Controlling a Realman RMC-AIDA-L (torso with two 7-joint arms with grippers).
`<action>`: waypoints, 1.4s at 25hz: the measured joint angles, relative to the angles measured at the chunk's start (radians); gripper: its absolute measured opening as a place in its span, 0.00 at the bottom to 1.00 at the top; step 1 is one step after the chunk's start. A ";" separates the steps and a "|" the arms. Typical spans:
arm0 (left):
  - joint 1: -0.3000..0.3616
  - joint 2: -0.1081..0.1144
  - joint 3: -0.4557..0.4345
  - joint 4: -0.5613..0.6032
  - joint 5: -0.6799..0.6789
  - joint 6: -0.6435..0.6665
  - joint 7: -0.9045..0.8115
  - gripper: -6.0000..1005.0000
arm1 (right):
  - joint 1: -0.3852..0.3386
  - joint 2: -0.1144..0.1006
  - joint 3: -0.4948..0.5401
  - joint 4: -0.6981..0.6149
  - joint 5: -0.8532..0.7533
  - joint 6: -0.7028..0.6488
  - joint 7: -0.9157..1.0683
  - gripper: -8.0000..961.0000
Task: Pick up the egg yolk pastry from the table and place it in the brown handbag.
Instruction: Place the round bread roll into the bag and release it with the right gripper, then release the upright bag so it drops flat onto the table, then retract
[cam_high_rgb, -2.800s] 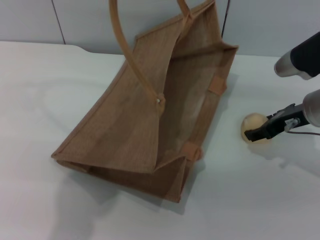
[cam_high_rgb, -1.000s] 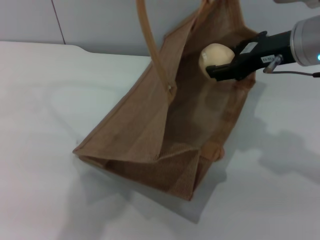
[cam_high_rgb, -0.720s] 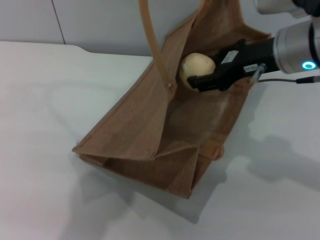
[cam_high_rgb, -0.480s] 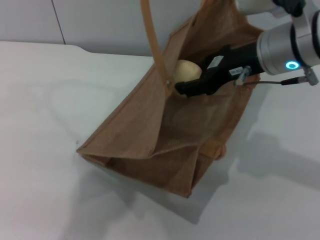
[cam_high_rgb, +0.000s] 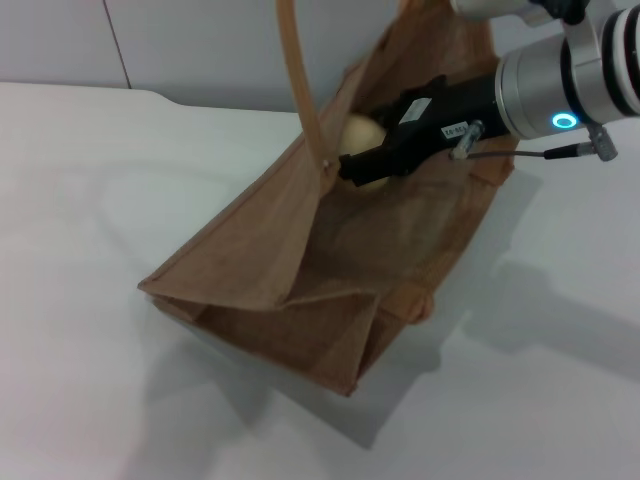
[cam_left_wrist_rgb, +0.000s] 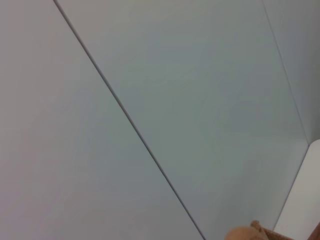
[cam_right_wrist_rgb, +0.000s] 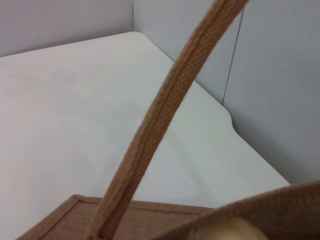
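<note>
Head view, near to far. White counter (cam_high_rgb: 90, 300) fills the lower and left part of the frame. Brown handbag (cam_high_rgb: 290, 270) sits mid-frame on it, mouth open and facing up and toward the right, closed bottom end nearest the camera at lower centre, body running diagonally up to the upper right. Shadow of the bag falls on the counter at lower right.

One handle (cam_high_rgb: 298, 80) arches up from the bag's left wall and runs out of the top of the frame.

Right gripper (cam_high_rgb: 352, 172) is reaching in from the upper right, black jaws inside the bag's mouth near the handle's base. Jaws are opening around the egg yolk pastry (cam_high_rgb: 362, 135); the pastry is off the bag's floor, just inside the opening, against the upper left inner wall. The ball shows above and below the black finger. Silver wrist section with a lit blue ring sits at the upper right edge.

Behind everything: grey wall panels (cam_high_rgb: 180, 40) along the top.

Right wrist view: handle (cam_right_wrist_rgb: 155, 130) crosses the frame diagonally, bag rim (cam_right_wrist_rgb: 140, 212) along the bottom, a blurred pale sliver of pastry (cam_right_wrist_rgb: 225, 231) at the bottom edge, counter (cam_right_wrist_rgb: 65, 110) beyond.

Left wrist view: mostly wall panel (cam_left_wrist_rgb: 150, 100); a corner of the bag (cam_left_wrist_rgb: 252, 232) at bottom right. Left gripper itself doesn't show in any view, so its jaws can't be judged.
</note>
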 joint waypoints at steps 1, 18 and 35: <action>0.000 0.000 0.000 -0.001 0.000 0.000 0.000 0.15 | 0.000 0.000 0.001 0.002 0.000 0.000 0.000 0.79; 0.042 0.000 -0.009 -0.006 0.013 0.021 0.000 0.15 | -0.051 -0.005 0.060 0.004 -0.121 -0.034 0.056 0.93; 0.095 -0.001 -0.013 -0.007 0.023 0.078 -0.010 0.15 | -0.324 0.006 0.246 -0.164 -0.311 0.136 0.076 0.92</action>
